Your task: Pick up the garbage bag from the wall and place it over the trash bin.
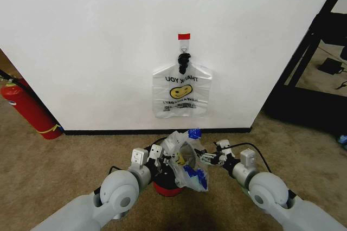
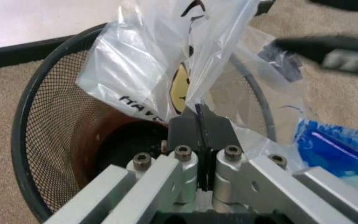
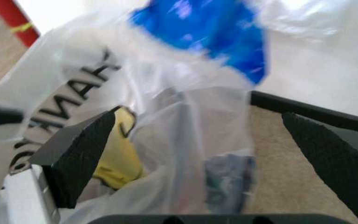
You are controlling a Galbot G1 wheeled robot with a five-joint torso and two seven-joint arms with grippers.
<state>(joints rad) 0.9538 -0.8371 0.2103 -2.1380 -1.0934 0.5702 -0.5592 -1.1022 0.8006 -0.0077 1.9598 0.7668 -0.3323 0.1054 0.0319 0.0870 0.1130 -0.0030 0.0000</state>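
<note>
The garbage bag, thin clear plastic with a yellow smiley and blue patches, hangs crumpled between my two grippers low in front of the wall. Under it stands the trash bin, whose red base shows; its black mesh rim is below my left gripper. That left gripper is shut on a fold of the bag over the bin's mouth. My right gripper stands open with its fingers wide apart and the bag just beyond their tips.
A second smiley bag hangs from a black hook under a red tape strip. A red fire extinguisher leans at the left. A black frame stands at the right. Brown carpet surrounds the bin.
</note>
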